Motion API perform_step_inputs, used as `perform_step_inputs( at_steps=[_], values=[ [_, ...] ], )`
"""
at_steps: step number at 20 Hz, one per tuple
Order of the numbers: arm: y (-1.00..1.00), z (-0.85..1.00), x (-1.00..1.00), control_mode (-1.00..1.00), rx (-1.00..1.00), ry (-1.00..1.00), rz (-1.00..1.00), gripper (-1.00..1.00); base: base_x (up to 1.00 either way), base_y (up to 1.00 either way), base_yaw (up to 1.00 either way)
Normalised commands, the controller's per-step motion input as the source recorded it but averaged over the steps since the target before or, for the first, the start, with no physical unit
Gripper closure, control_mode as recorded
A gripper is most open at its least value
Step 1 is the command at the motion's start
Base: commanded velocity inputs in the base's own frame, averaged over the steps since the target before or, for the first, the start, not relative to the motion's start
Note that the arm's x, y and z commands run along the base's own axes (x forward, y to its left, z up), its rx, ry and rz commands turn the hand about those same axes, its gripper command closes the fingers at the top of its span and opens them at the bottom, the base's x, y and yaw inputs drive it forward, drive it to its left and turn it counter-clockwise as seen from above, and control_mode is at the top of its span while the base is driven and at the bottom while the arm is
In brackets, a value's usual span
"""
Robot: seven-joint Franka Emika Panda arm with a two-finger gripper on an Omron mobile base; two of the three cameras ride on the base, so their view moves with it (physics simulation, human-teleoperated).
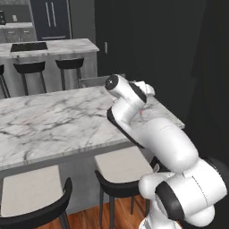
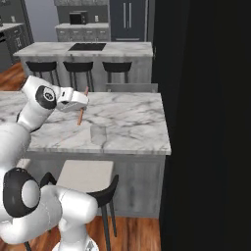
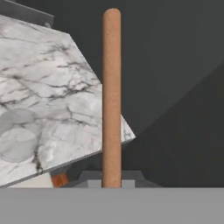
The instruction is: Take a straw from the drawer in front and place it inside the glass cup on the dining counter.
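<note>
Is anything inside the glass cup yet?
Nothing shows inside the glass cup; the marble of the dining counter reads through it. The straw is above and beside it, held in the shut pincer, which grips the straw near its upper end.

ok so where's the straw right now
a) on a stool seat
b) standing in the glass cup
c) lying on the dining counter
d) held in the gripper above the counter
d: the right base view shows the straw pinched in the shut gripper above the dining counter, with the glass cup standing apart below it; in the hand view the straw rises from between the fingers.
</note>
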Motion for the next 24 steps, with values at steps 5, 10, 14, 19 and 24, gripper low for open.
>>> perform_step_inputs(
  at_steps=[5, 10, 14, 19, 24],
  values=[
    [0.10, 0.00, 0.36, -1.00, -0.01, -0.03, -0.09, 1.00, 0.00, 0.00, 0.00],
    [0.04, 0.00, 0.17, -1.00, -0.02, -0.12, -0.07, 1.00, 0.00, 0.00, 0.00],
    [0.02, 0.00, 0.00, -1.00, -0.10, -0.32, -0.08, 1.00, 0.00, 0.00, 0.00],
    [-0.01, -0.16, -0.08, -1.00, -0.15, -0.37, -0.09, 1.00, 0.00, 0.00, 0.00],
    [-0.20, -0.18, 0.08, -1.00, -0.11, -0.30, -0.05, 1.00, 0.00, 0.00, 0.00]
  ],
)
